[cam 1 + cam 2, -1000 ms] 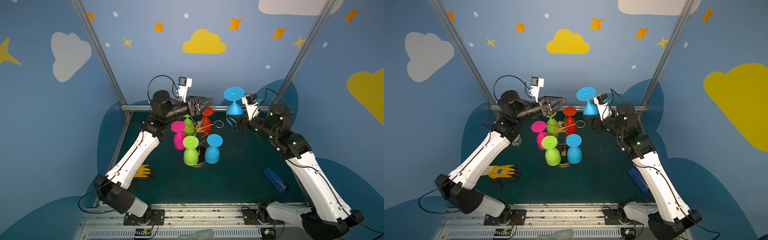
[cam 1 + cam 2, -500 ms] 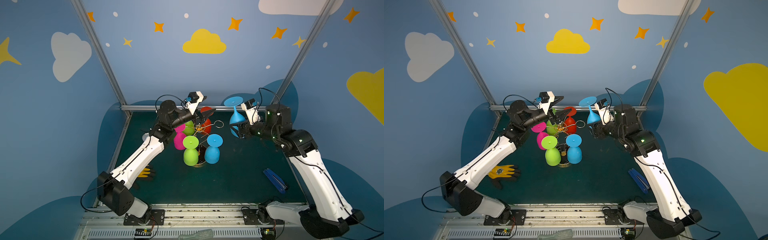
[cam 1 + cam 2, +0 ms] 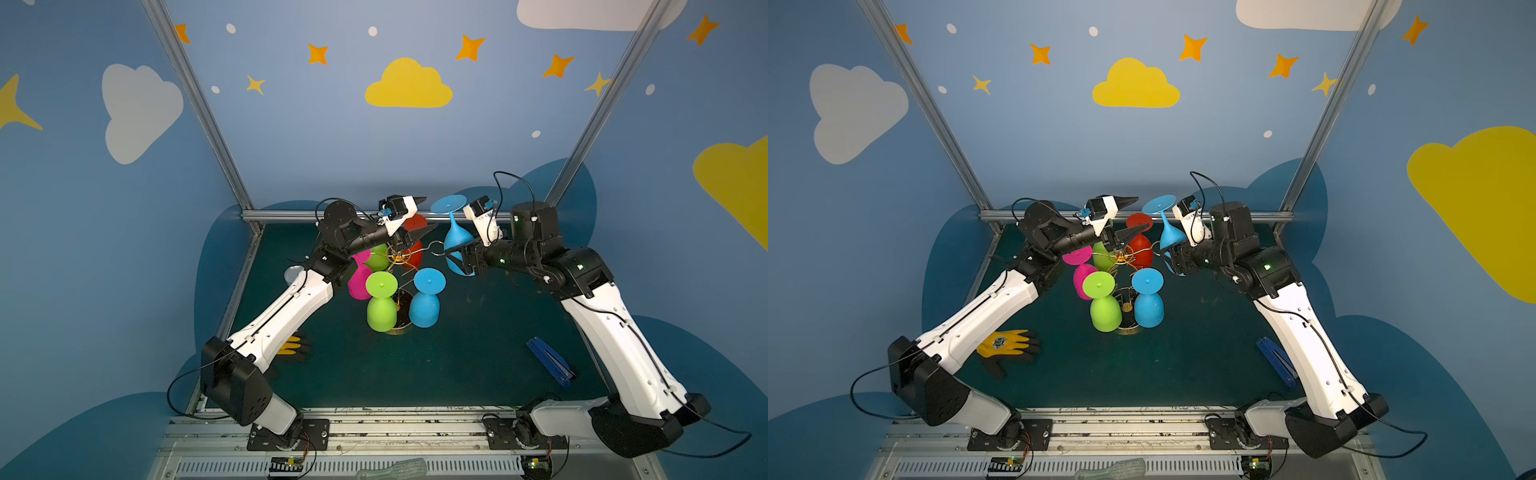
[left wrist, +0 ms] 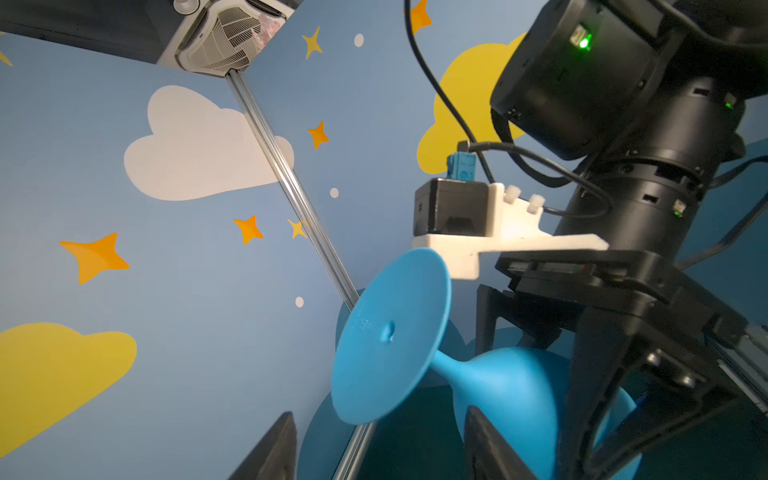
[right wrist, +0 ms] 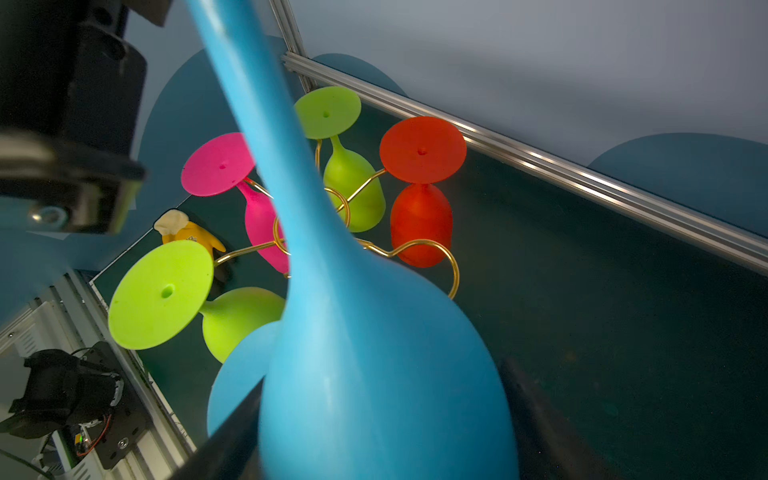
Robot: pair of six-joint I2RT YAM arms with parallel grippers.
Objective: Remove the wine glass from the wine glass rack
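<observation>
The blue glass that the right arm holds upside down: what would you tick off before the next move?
1. Blue wine glass clamped at its bowl between the right fingers: ok.
2. Its stem out of the wine glass rack: ok.
3. Rack standing on the table: ok.
4. Left fingers apart, holding nothing: ok.
5. Left fingers clear of the red glass on the rack: cannot tell.

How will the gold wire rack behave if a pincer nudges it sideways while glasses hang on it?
The wine glass rack probably tips easily: a thin pole on a small round base, with five glasses hanging high. Its wire arms likely flex, so the glasses may swing. It seems light, so it may slide.
</observation>
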